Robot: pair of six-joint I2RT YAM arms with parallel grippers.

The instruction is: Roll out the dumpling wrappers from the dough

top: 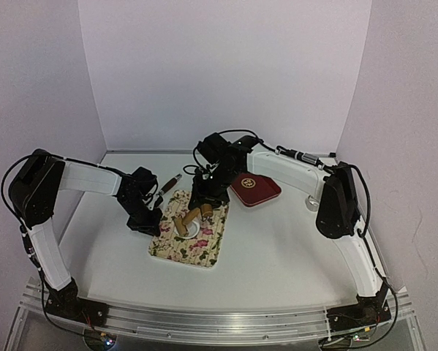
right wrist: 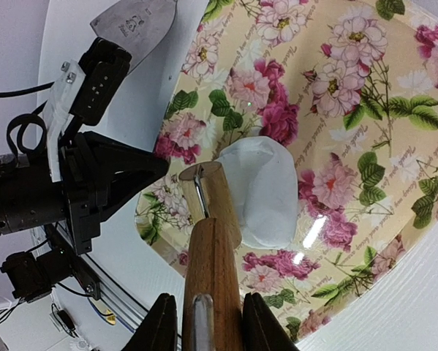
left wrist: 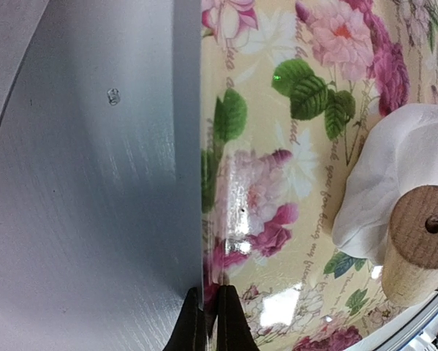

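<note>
A white dumpling wrapper [right wrist: 266, 194] of dough, flattened to a rough oval, lies on the floral tray [right wrist: 365, 88]. It also shows in the left wrist view [left wrist: 394, 168]. A wooden rolling pin [right wrist: 217, 201] rests with its roller on the left edge of the dough. My right gripper [right wrist: 208, 325] is shut on the pin's handle, seen from above over the tray's far end [top: 202, 201]. My left gripper [left wrist: 211, 311] is shut on the tray's left rim [left wrist: 204, 190], its fingers pinching the edge [top: 154, 212].
A red tray [top: 255, 189] with a gold emblem sits right of the floral tray. A metal scraper [top: 171, 181] lies behind the left gripper. A small pale round object [top: 311, 203] sits by the right arm. White walls close in the back and sides.
</note>
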